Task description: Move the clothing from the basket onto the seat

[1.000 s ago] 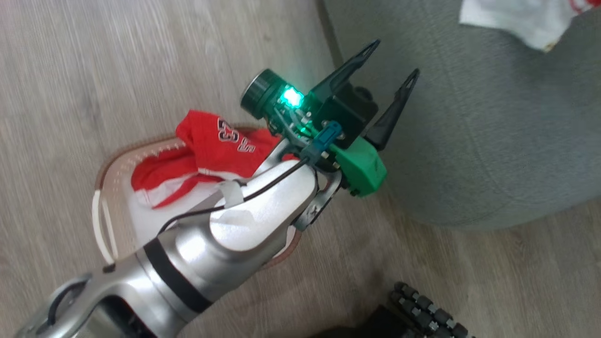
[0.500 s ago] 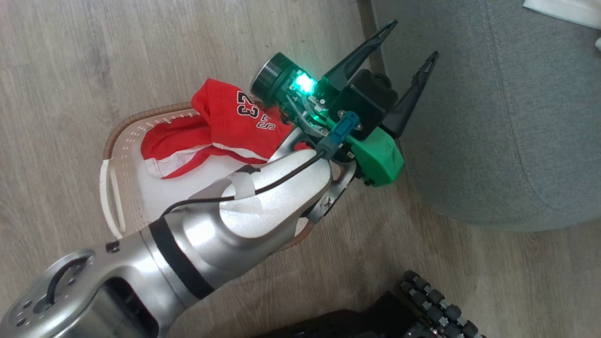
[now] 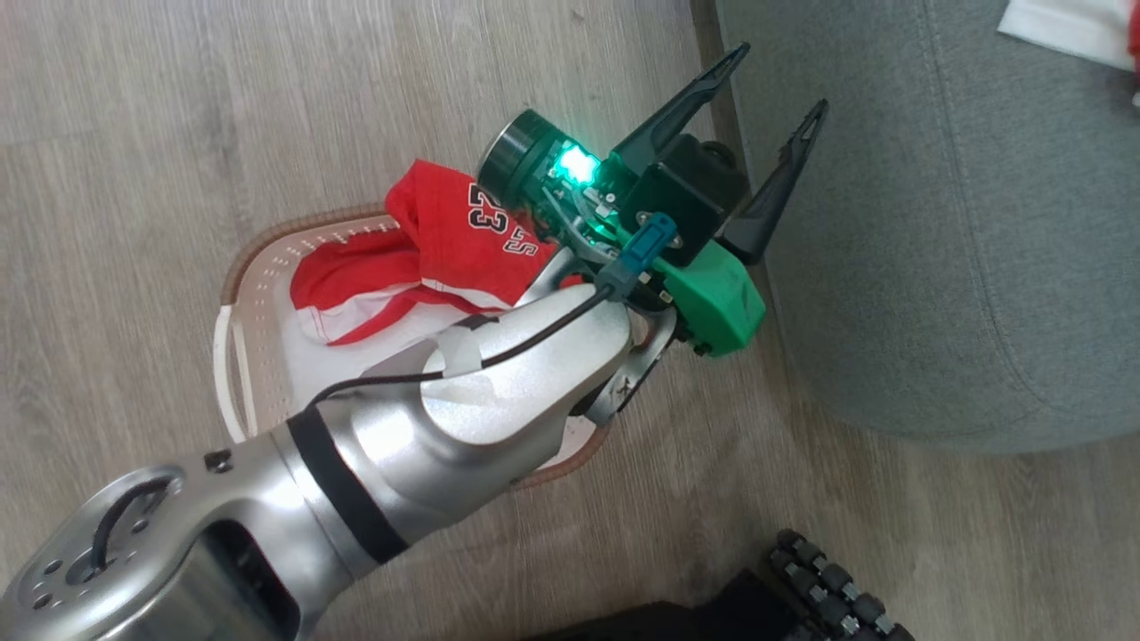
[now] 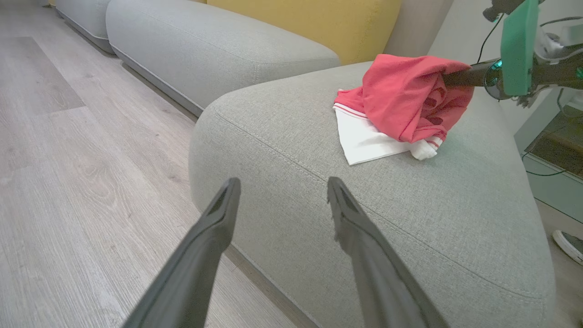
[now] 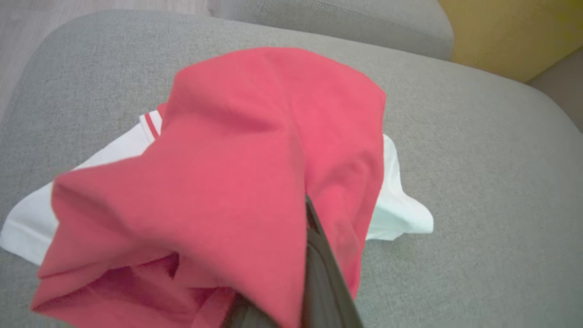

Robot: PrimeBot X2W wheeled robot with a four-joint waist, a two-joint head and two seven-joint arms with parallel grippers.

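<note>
In the head view, a red garment [image 3: 436, 240] marked "23" lies bunched in the white perforated basket [image 3: 233, 285] on the floor, partly hidden by my left forearm. My left gripper [image 3: 777, 85] hangs open and empty just past the basket, at the edge of the grey-green seat [image 3: 935, 267]. The left wrist view has its fingers [image 4: 223, 214] spread before the seat's corner [image 4: 410, 218]. My right gripper [image 4: 448, 78] is shut on another red garment [image 4: 405, 100], held low over the seat. That garment [image 5: 255, 173] drapes over the dark finger [image 5: 321, 264].
A white garment with red trim [image 4: 369, 141] lies flat on the seat under the held one. A second grey cushion [image 4: 205, 50] and a yellow backrest [image 4: 319, 18] lie beyond. Wood floor [image 4: 68, 159] surrounds the basket. My base's black rollers [image 3: 828, 588] are near. A shoe [image 4: 569, 246] sits at right.
The head camera has shifted, so basket and seat sit further right. My left gripper stays open over the seat's edge.
</note>
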